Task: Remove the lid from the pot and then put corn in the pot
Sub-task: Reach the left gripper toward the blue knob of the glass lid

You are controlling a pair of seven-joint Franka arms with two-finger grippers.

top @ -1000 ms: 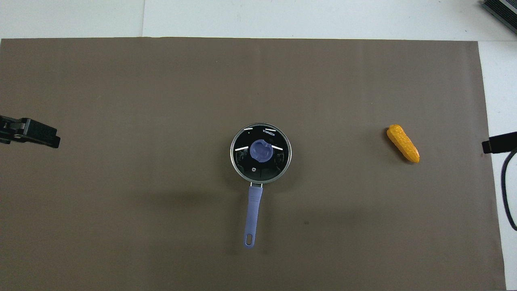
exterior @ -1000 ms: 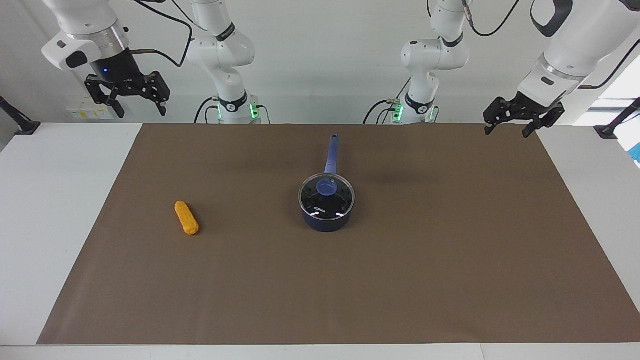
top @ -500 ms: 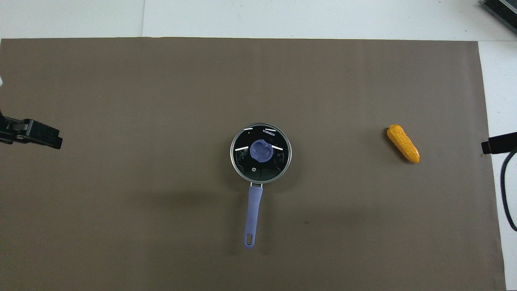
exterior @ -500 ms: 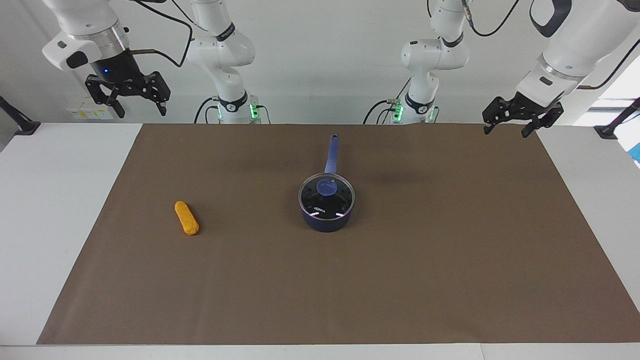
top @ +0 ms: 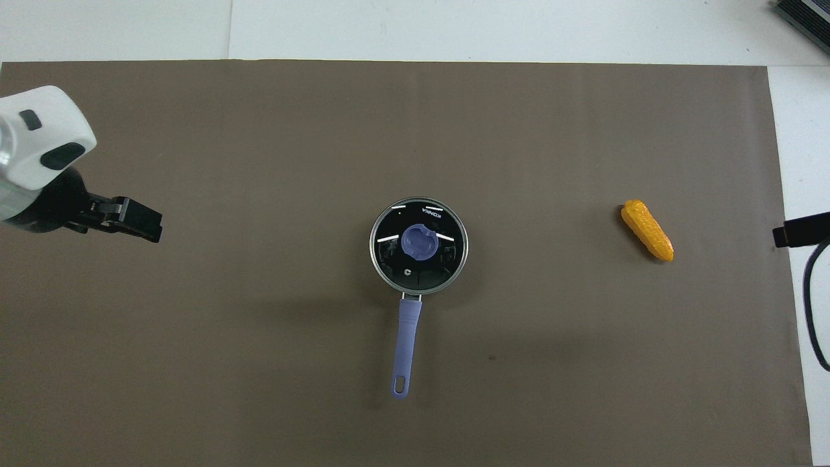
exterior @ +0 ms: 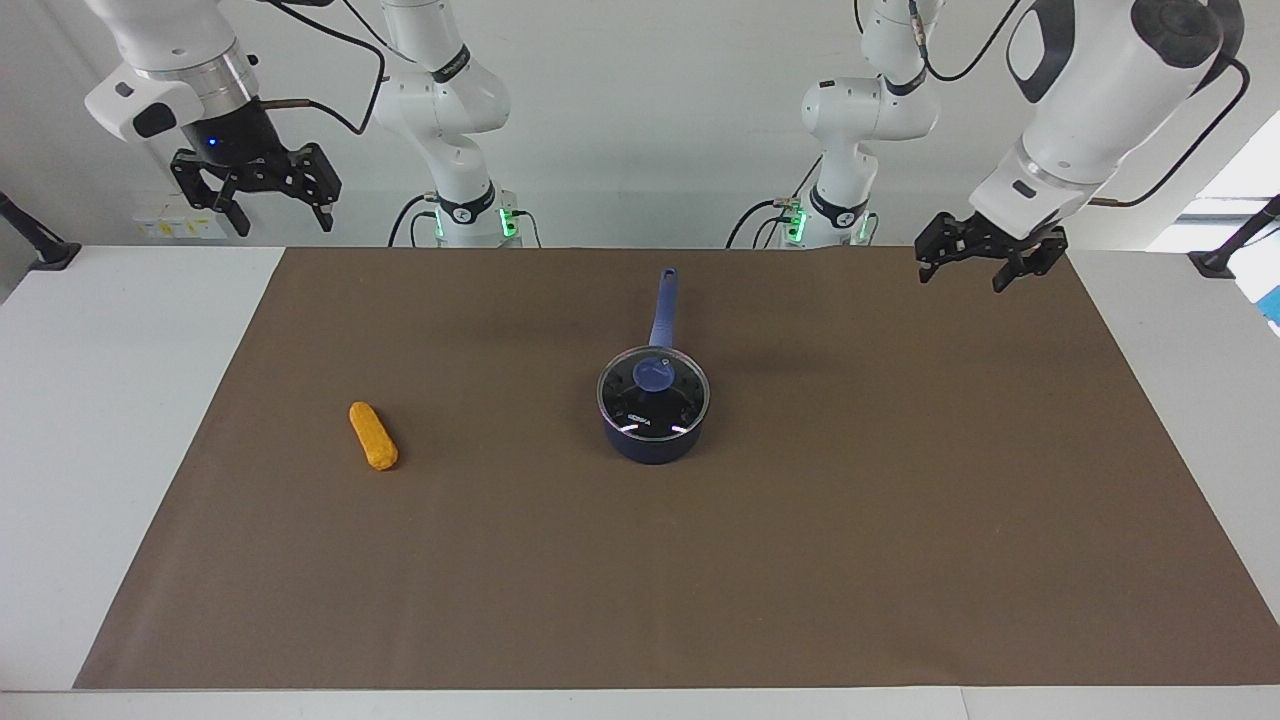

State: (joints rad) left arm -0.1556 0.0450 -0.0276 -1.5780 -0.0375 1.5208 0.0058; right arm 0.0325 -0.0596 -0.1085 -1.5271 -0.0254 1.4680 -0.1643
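Nothing of the task is done yet, as far as you can see. The lid sits flat on the pot, and the corn lies untouched on the brown mat. Both steps are left: lid off first, then corn in.

Your left hand hangs in the air over the mat, toward the left arm's end of the desk. Its fingers stand wide apart and hold nothing. It is well apart from the pot. Your right hand is raised above the right arm's end of the desk, also spread wide and empty; that arm waits.

The pot stands upright near the middle of the mat, its long blue handle pointing straight toward the robots. It is a small dark navy saucepan. The lid is clear glass with a thin metal rim, and the black inside shows through it. The blue knob sits at the centre, which looks like the natural place for you to grip. White lettering shows near the rim.

The corn is a stubby orange-yellow cob with a bumpy skin, lying on its side, beside the pot but well apart from it, toward the right arm's end. It lies slightly askew.
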